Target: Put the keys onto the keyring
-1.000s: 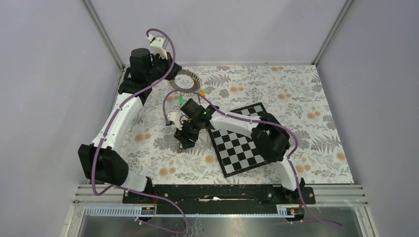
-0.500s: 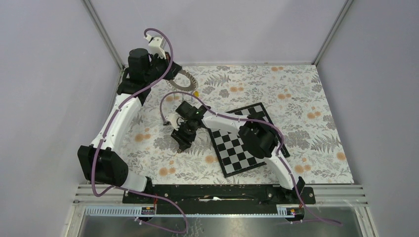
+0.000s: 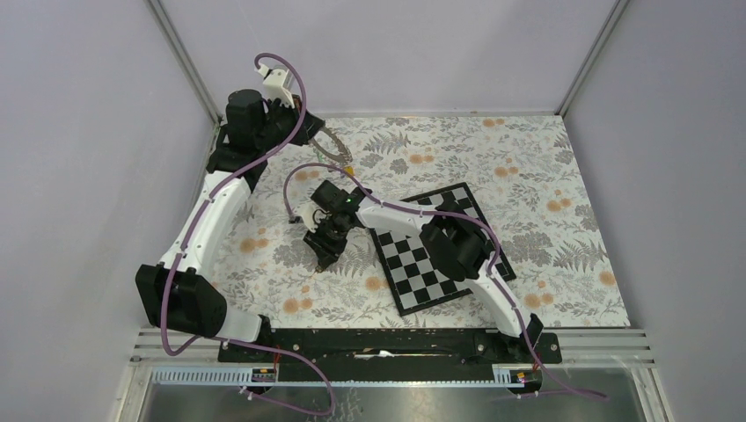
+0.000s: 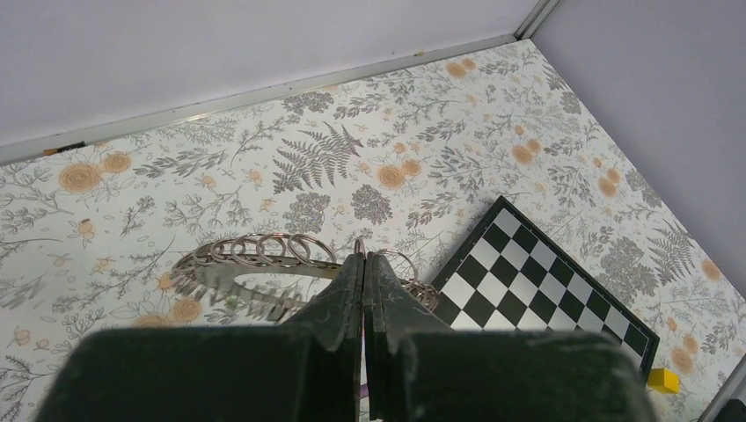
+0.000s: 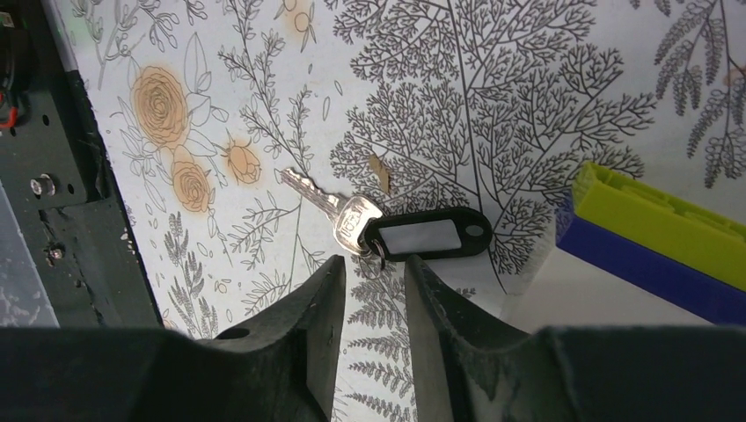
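Black-tagged key (image 5: 413, 236) is lying on the floral cloth (image 5: 493, 88), right gripper (image 5: 376, 268) hovering over it, fingers apart. Left gripper (image 4: 363, 262), pressed tight, is seemingly pinching the keyring (image 4: 268, 249) aloft. Next: nipping the key cleanly for threading.

lime-blue block (image 5: 651, 242) near key (image 5: 387, 233), checkerboard and yellow cube also on cloth (image 5: 493, 105)

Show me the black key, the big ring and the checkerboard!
black key (image 5: 422, 237): right wrist view, on its black tag.
keyring (image 4: 264, 251): left wrist view, on its far coiled rim.
chessboard (image 4: 537, 281): left wrist view, on the middle squares.
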Robot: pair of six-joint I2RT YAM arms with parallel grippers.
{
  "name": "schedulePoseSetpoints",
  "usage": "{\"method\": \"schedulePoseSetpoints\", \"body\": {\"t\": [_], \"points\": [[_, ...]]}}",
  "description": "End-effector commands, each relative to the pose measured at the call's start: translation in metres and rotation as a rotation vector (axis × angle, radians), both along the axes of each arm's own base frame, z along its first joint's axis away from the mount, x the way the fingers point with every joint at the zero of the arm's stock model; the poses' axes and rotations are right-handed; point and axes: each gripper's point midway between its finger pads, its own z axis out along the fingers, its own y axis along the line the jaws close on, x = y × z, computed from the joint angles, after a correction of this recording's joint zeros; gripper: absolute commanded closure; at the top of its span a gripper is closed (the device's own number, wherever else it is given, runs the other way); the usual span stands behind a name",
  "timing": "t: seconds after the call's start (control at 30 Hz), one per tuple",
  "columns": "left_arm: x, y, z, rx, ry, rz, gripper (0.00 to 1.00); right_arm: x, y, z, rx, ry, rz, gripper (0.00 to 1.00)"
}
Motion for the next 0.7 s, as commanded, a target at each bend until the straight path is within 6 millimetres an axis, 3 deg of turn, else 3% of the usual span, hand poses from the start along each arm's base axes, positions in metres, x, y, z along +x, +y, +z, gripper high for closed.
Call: {"method": "schedulePoseSetpoints", "body": {"t": [0.0,0.27,0.4,0.5,0.67], "points": [[-0.008,0.0,0.046,-0.041,-0.145,-0.019,1.0,-0.007,0.004,0.0,-0.003,0.05,0.004,0.63],[-0.009,-0.001,0.045,-0.049,-0.139,-0.028,1.0,-0.008,0.004,-0.003,-0.016,0.046,-0.002,0.72],[-0.008,-0.001,0.043,-0.051,-0.137,-0.028,1.0,-0.01,0.005,-0.003,-0.017,0.051,-0.009,0.84],[-0.008,-0.001,0.041,-0.05,-0.134,-0.026,1.0,-0.009,0.006,0.001,-0.013,0.052,-0.015,0.93],[-0.009,0.0,0.04,-0.053,-0.133,-0.027,1.0,-0.007,0.006,0.012,-0.002,0.03,-0.021,0.98]]}}
